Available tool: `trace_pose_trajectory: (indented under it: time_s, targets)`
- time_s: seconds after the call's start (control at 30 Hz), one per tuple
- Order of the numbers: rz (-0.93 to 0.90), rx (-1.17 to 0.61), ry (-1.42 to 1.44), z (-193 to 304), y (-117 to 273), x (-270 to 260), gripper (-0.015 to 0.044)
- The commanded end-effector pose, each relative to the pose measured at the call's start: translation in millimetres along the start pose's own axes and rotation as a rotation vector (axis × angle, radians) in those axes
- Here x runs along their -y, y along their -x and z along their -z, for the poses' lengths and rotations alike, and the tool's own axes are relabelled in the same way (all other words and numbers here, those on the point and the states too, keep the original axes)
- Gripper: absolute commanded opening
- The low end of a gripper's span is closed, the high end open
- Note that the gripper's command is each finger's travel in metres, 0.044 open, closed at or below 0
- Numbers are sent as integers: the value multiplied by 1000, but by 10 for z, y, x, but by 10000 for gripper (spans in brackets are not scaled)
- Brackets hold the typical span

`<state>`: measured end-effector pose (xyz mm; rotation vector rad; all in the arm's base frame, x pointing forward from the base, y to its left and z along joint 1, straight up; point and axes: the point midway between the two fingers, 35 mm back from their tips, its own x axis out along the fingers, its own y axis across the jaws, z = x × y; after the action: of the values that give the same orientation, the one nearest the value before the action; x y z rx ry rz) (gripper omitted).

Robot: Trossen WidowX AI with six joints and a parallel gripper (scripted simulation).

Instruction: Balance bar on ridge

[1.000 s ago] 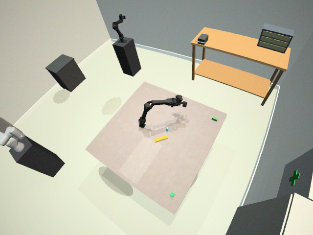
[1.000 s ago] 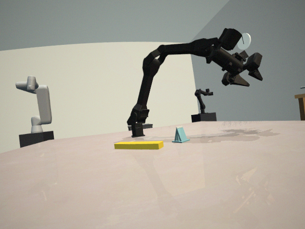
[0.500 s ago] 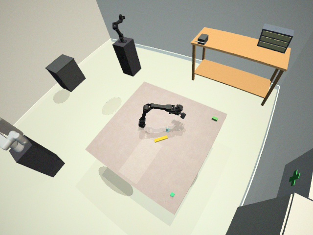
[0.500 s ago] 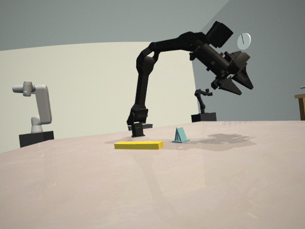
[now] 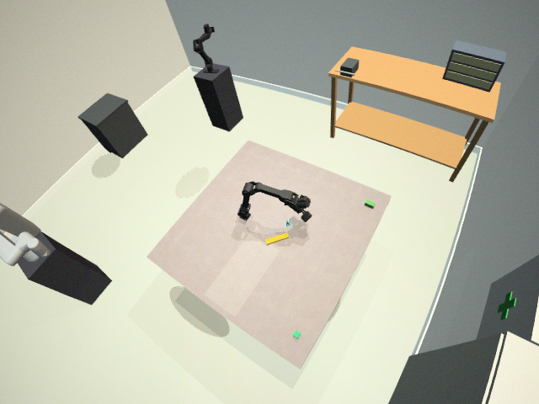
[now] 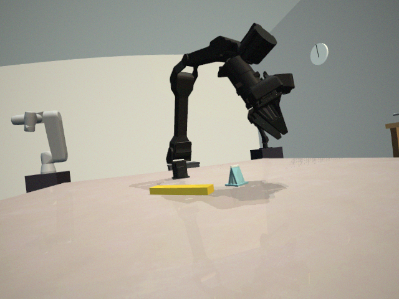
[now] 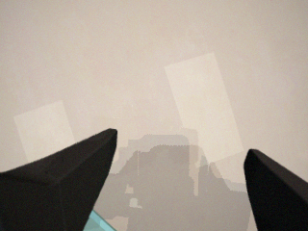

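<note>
The yellow bar (image 5: 277, 238) (image 6: 180, 190) lies flat on the pinkish table top (image 5: 187, 247) (image 6: 128, 251), beside the ridge and apart from it. The light blue ridge (image 5: 288, 223) (image 6: 236, 176) stands upright on its base with nothing on it. Part of the ridge (image 7: 102, 222) also shows at the bottom left edge of the wrist view, partly behind a finger. My gripper (image 6: 282, 135) (image 7: 182, 147) is open and empty, tilted downward high above the table, to the right of the ridge in the exterior view. The bar is out of the wrist view.
A green block (image 5: 369, 203) lies near the table's right corner and a smaller green block (image 5: 296, 334) near its front corner. A wooden workbench (image 5: 413, 82), a black arm (image 5: 203, 50) and a white arm (image 5: 26, 247) (image 6: 56, 135) on pedestals stand off the table.
</note>
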<state>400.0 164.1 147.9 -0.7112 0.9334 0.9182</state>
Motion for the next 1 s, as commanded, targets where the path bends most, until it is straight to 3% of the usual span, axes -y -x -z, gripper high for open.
trace_pose_trajectory:
  time_s: [0.0,0.67,0.97]
  targets:
    - [4,-68,-30,279,45,69,315]
    - [-31,-421,-243,1805,538,161,315]
    - [-39,-445,-258,1980,423,132,315]
